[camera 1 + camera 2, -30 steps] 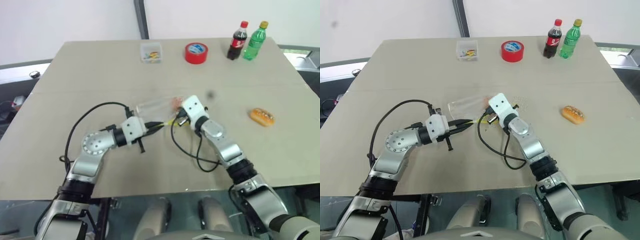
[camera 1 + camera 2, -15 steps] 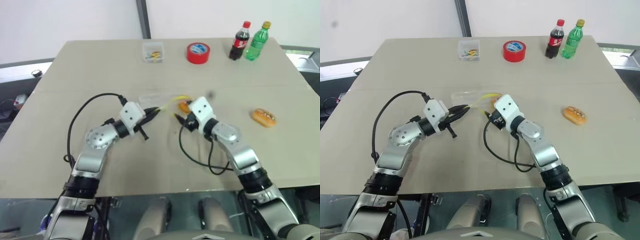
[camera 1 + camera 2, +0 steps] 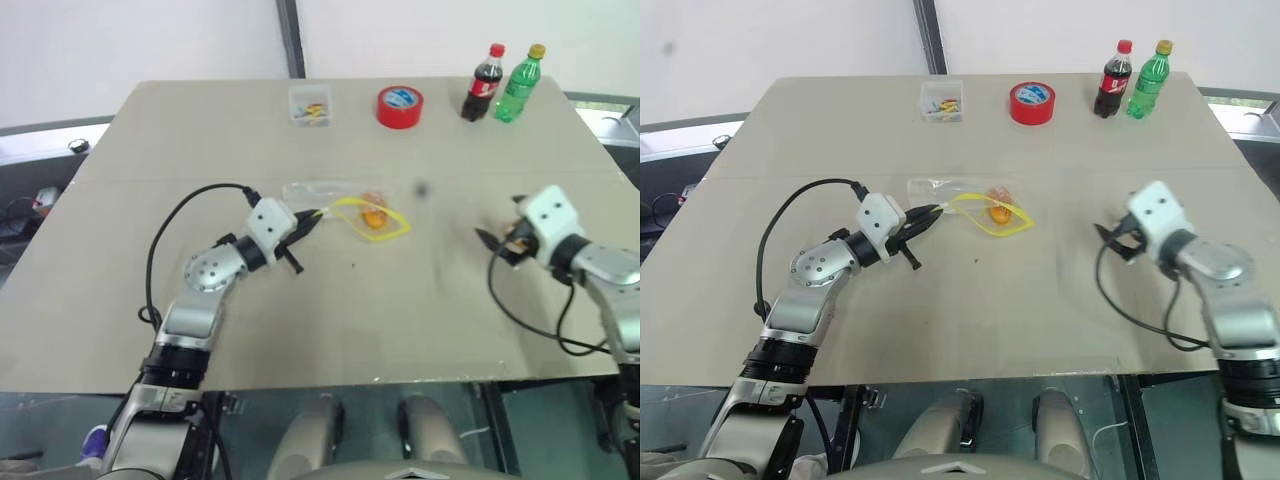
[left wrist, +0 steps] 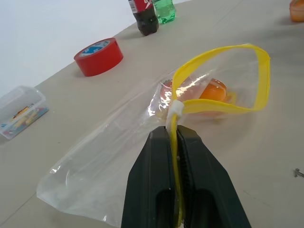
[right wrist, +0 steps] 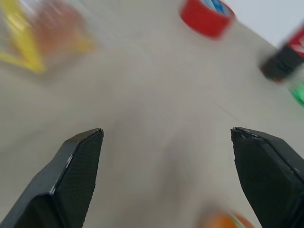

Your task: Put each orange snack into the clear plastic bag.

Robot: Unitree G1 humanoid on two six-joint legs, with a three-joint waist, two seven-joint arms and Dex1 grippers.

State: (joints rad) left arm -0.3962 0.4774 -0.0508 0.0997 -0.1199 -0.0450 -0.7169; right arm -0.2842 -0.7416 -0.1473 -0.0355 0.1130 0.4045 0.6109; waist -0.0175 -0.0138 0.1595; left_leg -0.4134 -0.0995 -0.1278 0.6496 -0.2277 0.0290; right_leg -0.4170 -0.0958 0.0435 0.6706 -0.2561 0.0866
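The clear plastic bag (image 3: 318, 191) lies crinkled on the table's middle, its yellow strip (image 4: 219, 110) pulled into an open loop. My left gripper (image 4: 176, 132) is shut on that strip next to the white slider. A round orange snack (image 4: 213, 92) lies just inside the bag's mouth (image 3: 998, 213). My right gripper (image 3: 500, 226) hangs open and holds nothing, far to the right of the bag, its fingers (image 5: 76, 166) spread wide. The elongated orange snack (image 5: 222, 221) lies on the table right under that gripper, and it shows far off in the left wrist view (image 4: 298, 9).
At the table's far edge stand a small clear box (image 3: 308, 104), a red tape roll (image 3: 400, 105), a cola bottle (image 3: 482, 80) and a green bottle (image 3: 522, 80). The right arm's black cable (image 3: 530, 325) loops over the table near its front edge.
My right gripper has swung from the bag's mouth far out to the right and opened, leaving the round snack in the bag. My left gripper keeps its hold on the strip.
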